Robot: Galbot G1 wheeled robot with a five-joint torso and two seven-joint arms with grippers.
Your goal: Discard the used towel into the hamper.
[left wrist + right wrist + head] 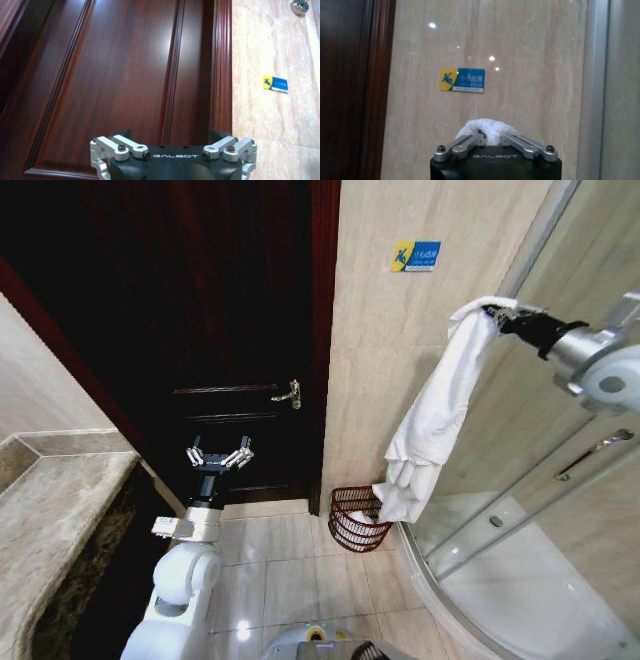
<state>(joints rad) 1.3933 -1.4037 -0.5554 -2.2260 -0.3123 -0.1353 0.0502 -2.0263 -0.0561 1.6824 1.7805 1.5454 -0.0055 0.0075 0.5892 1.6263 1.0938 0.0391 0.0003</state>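
**Towel held high above the hamper**

Right claw (497,311) raised near the beige tiled wall (385,360), pressed together on the top of a white towel (432,420). Towel hanging long and loose from that pinch, draped down in folds beside the glass shower enclosure (560,410), its bunched lower end just above and partly in front of the hamper (352,520). Hamper standing on the pale tiled floor (290,580), in the corner where the wall meets the curved base of the shower, close to the door frame. Dark reddish-brown open weave, flared rim; impossible to tell whether the towel's lowest fold touches the rim.

From the right wrist view: a rounded bunch of towel (484,129) gripped between the silver fingers (462,145) of the right claw (490,138), with a small blue and yellow sticker (462,80) on the wall ahead.

Left claw (218,456) low and idle in front of the dark wooden door (200,330), fingers spread wide, holding nothing. Well apart from both towel and hamper. Door handle (290,394) up and to the right of it. From the left wrist view: left claw (172,148) open toward the door panels (115,86), same sticker (275,84) off to the side on the wall.

Marble worktop (60,510) at the robot's left.
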